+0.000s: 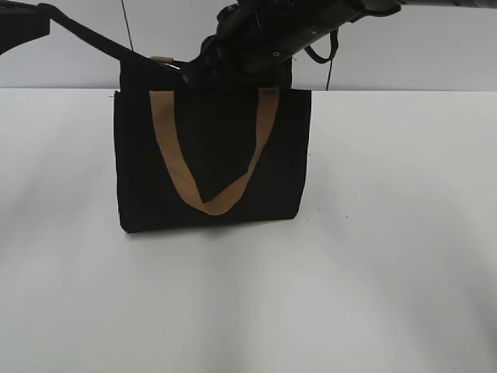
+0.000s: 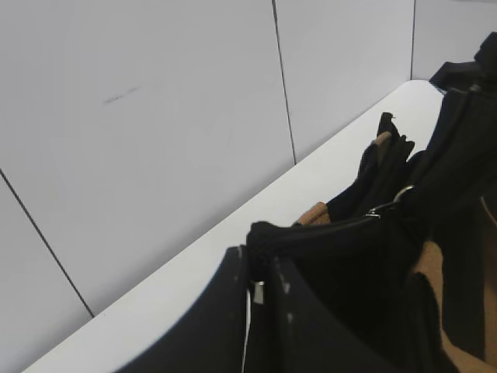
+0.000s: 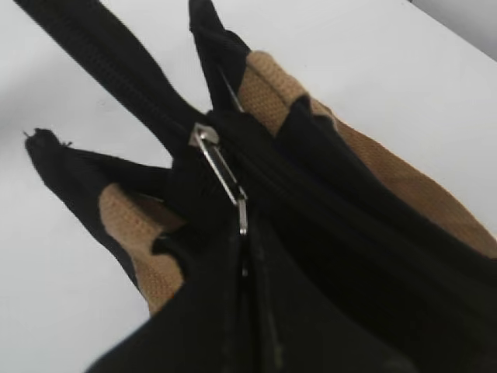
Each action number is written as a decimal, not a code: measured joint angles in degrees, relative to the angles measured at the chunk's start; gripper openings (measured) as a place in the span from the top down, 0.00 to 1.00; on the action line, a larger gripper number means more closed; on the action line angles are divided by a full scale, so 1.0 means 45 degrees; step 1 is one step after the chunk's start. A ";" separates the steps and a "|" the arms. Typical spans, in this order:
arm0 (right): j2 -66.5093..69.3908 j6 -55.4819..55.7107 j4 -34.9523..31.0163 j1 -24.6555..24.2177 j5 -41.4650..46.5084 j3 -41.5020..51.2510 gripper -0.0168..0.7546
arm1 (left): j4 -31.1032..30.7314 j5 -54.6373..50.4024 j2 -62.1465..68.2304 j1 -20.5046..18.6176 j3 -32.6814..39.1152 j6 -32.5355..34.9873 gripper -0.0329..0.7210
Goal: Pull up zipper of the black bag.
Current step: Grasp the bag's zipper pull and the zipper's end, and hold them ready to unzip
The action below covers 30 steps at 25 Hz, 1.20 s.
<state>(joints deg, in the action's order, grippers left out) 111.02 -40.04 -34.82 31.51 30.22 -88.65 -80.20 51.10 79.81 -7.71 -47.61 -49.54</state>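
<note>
Overhead, the right gripper (image 3: 242, 233) pinches the zipper (image 3: 220, 167) pull atop the black bag (image 1: 210, 163); left gripper grips the black strip leading from it.

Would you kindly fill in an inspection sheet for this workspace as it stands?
Surface: white table, bare around the bag.
Job's things: black bag upright, tan handle hanging down its front; zipper with silver pull at the top edge.
Clutter: nothing seen.
Grippers: left gripper shut on the black strip leading from the bag's top; right gripper shut on the pull tab.
Cables: thin dark lines behind, possibly cables.
Surroundings: white panelled wall.
</note>
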 joint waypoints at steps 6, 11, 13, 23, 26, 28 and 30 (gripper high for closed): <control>-0.0018 0.0662 0.0895 -0.0015 0.0087 -0.0004 1.00 | 0.0178 -0.0401 0.0000 0.0016 0.0000 0.0000 0.93; -0.0238 0.0820 0.1232 -0.0054 0.0181 -0.0004 1.00 | 0.0205 -0.0452 0.0000 0.0016 0.0000 0.0000 0.93; -0.0313 0.0896 0.1289 -0.0254 0.0328 -0.0004 1.00 | 0.0205 -0.0480 0.0000 0.0016 0.0000 0.0000 0.93; -0.0925 0.1462 0.1811 -0.1427 0.1141 -0.0004 1.00 | 0.0192 -0.0480 0.0000 0.0016 0.0000 0.0000 0.93; -0.0967 0.1558 0.2012 -0.1776 0.1601 -0.0004 1.00 | 0.0192 -0.0468 0.0000 0.0016 0.0000 0.0000 0.93; -0.0967 0.1647 0.2134 -0.1984 0.1894 -0.0004 1.00 | 0.0192 -0.0468 0.0000 0.0028 0.0000 0.0000 0.93; -0.0967 0.1695 0.2187 -0.2187 0.2073 -0.0004 1.00 | 0.0192 -0.0440 0.0000 0.0056 0.0000 0.0000 0.93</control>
<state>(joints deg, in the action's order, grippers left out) 106.67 -32.41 -24.98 21.67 39.55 -88.67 -79.34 49.12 79.81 -7.46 -47.61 -49.54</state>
